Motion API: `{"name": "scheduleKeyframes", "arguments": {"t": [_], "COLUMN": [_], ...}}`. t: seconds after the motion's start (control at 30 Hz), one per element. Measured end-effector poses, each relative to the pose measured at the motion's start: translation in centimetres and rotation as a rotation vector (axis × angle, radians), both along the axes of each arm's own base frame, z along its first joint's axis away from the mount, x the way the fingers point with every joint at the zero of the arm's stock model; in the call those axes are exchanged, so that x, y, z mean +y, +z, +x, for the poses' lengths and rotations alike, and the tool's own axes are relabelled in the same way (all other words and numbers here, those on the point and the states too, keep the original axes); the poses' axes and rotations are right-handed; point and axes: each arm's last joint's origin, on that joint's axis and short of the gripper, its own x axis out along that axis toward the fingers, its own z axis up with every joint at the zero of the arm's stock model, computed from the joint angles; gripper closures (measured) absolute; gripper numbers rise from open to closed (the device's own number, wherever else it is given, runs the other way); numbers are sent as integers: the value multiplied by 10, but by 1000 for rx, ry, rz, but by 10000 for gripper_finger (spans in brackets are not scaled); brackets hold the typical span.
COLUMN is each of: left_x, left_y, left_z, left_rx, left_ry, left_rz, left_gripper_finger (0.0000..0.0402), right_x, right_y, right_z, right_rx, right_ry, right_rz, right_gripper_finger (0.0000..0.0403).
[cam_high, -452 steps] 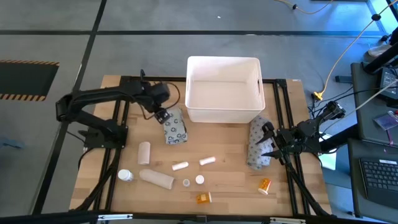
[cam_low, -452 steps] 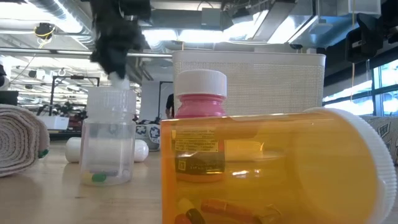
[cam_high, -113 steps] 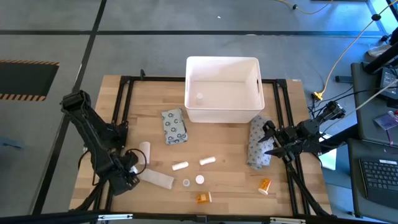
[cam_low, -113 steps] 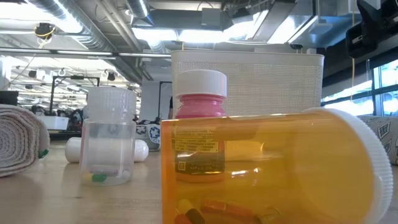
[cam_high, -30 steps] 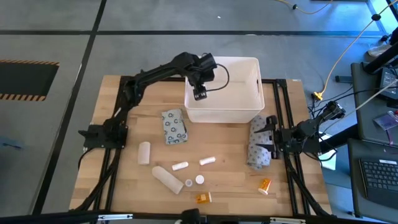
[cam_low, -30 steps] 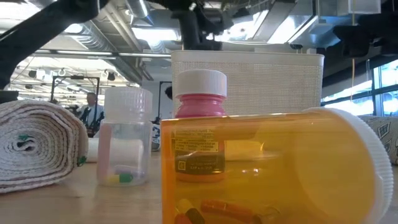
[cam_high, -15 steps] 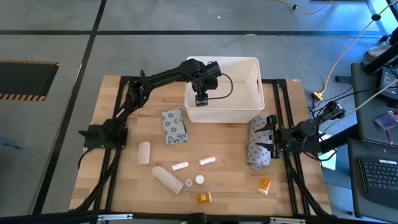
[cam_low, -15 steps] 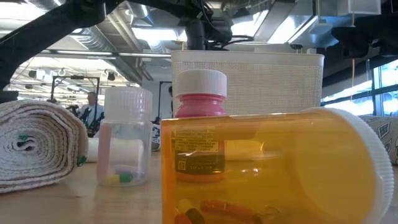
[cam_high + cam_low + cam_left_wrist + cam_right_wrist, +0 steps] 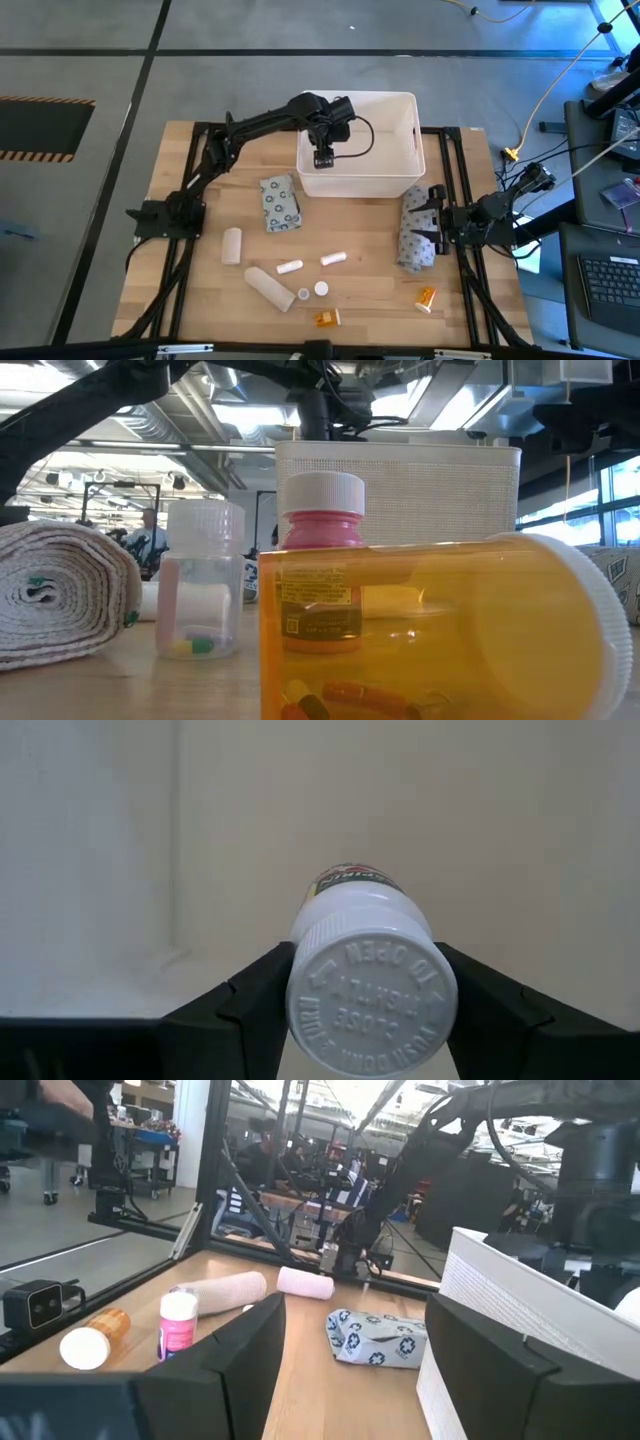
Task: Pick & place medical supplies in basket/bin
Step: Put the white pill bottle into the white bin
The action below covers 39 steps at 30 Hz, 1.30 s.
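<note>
My left gripper (image 9: 323, 158) hangs over the left part of the white tub (image 9: 358, 96), shut on a small white bottle (image 9: 370, 985). The tub's inner walls fill the left wrist view behind the bottle. My right gripper (image 9: 432, 225) waits open at the table's right side, beside a crumpled grey packet (image 9: 413, 243). Lying loose on the table are a second grey packet (image 9: 281, 203), white rolls (image 9: 232, 245) (image 9: 266, 288), little white bottles (image 9: 290, 267) (image 9: 333, 259), caps (image 9: 321, 289) and orange pill bottles (image 9: 426, 297) (image 9: 328, 319). My left gripper pinches the white bottle at its ribbed cap (image 9: 372, 995), one finger (image 9: 250, 1010) on each side of it. The fingers come from above, inside the tub's walls. The cap faces the wrist camera and the body points away, beyond the fingertips. Whether it touches the tub's floor, I cannot tell.
In the low view an orange bottle (image 9: 430, 630) lies closest, with a pink bottle (image 9: 322, 560), a clear vial (image 9: 205, 580) and a roll (image 9: 60, 590) behind it. Black frame rails (image 9: 197, 170) run along both table sides. Bare wood lies between the packets.
My left gripper, still shut on the bottle, has moved toward the table's right and far edges and is at about the same height. It is now moving slowly.
</note>
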Motion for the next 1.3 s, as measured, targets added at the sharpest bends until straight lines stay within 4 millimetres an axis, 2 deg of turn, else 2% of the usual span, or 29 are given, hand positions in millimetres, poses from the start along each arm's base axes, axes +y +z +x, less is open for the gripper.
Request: {"name": "scheduleKeyframes", "arguments": {"t": [0.23,0.43,0.6,0.93,1.3], "left_x": [12,30,42,47,55], "left_y": [8,9,-4,-8,-45], "left_z": [3,-4,-11,-15,-12], "left_rx": [-88,-24,-31,-22,97], "left_ry": [33,128,156,173,194], "left_rz": [84,252,134,105,13], "left_gripper_finger": [192,192,192,192,192], "right_x": [0,0,0,0,0], "right_y": [0,0,0,0,0], "right_z": [0,0,0,0,0], "right_rx": [1,1,1,0,0], "right_ry": [0,0,0,0,0], "right_rz": [-1,-1,-1,-1,2], "right_gripper_finger": [160,160,160,160,160]}}
